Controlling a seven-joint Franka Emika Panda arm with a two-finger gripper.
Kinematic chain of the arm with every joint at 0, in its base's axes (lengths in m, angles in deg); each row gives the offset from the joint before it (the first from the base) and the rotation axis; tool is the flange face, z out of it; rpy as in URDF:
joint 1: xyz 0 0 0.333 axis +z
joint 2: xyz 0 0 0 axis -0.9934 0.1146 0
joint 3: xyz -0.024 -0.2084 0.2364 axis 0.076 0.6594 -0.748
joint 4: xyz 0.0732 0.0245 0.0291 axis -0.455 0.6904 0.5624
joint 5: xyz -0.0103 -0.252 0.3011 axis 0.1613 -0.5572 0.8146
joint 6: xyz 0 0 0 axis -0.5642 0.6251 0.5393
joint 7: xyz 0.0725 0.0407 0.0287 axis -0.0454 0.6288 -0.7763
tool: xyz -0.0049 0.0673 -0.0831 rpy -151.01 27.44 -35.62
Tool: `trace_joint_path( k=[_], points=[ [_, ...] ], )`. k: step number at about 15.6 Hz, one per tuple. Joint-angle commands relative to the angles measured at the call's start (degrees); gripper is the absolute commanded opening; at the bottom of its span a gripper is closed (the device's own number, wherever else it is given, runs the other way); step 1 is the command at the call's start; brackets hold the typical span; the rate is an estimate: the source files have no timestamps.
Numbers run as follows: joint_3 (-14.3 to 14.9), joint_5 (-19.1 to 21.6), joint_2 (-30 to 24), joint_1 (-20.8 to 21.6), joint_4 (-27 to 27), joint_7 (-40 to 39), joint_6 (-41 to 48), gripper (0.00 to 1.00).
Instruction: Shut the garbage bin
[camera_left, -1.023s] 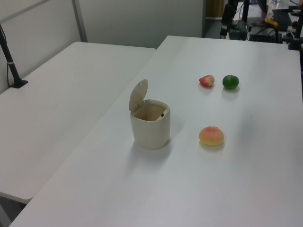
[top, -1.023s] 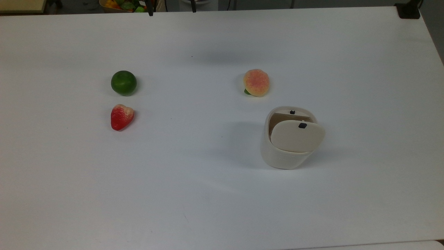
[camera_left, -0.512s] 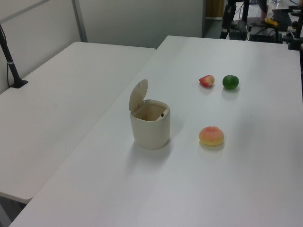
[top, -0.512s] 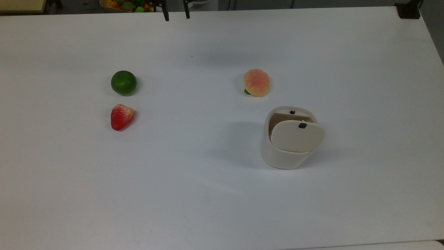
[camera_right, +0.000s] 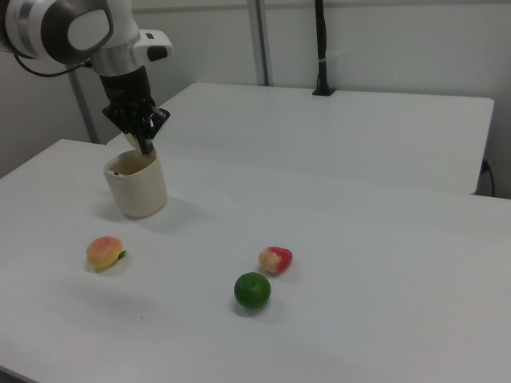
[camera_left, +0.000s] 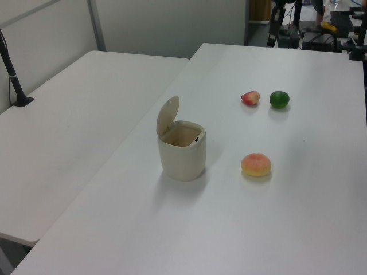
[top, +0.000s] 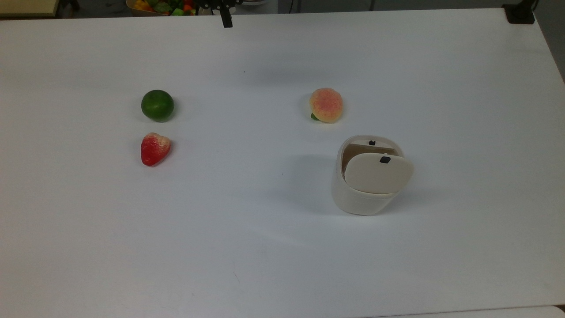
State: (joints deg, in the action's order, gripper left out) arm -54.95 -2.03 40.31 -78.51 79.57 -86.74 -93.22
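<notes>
My gripper (top: 225,20) hangs at the top view's far counter (top: 265,247) edge, fingers pinched together on nothing. The garbage bin (top: 368,176) stands near the peach (top: 325,104), lid (camera_left: 168,114) upright. I'm on the approach; next I'd push that lid down.

We see a white table (top: 265,247) carrying the open bin (top: 368,185), a peach (top: 326,104), a lime (top: 157,105) and a strawberry (top: 154,149), all well apart from the gripper (top: 226,21).
</notes>
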Motion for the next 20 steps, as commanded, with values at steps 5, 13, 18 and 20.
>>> trace_joint_path(
  k=[5, 13, 18, 20],
  points=[
    [0.36, 1.81, 1.54, 3.43, 0.81, 3.91, -7.63, 0.0],
    [-4.2, 1.38, 6.63, 5.11, 0.28, 13.15, -28.54, 0.0],
    [-7.19, 0.76, 11.38, 5.64, 0.11, 16.5, -42.43, 0.0],
    [-8.07, 0.76, 13.13, 5.99, 0.2, 17.03, -47.18, 0.0]
  ],
)
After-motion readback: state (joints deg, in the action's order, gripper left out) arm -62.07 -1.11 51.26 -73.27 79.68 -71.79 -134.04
